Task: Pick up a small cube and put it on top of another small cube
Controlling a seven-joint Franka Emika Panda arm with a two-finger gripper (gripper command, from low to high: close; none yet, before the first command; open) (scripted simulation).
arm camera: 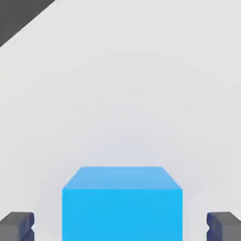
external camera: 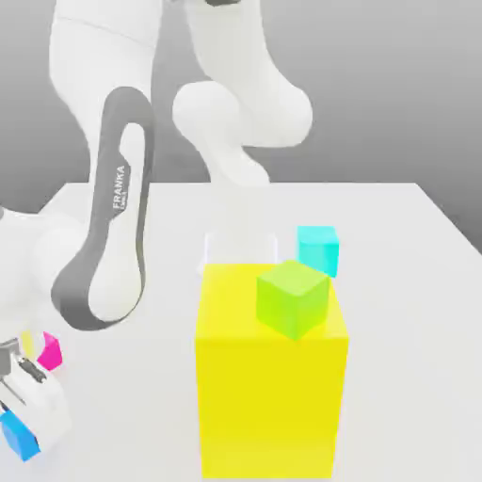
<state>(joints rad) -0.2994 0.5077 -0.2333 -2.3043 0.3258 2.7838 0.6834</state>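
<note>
Blue cube (arm camera: 122, 204) sits btwn gripper (arm camera: 121, 225) fingers, gaps both sides.

A small cube (external camera: 295, 298) is set on a large block (external camera: 268, 395) mid-table (external camera: 414, 282); another cube (external camera: 318, 249) is placed just behind.

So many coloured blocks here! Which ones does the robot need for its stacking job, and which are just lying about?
In the job: blue cube, inside the open gripper; one other small cube as base, cannot tell which: green cube, turquoise cube or pink cube.
Lying about: big yellow block; the two small cubes not chosen.
</note>
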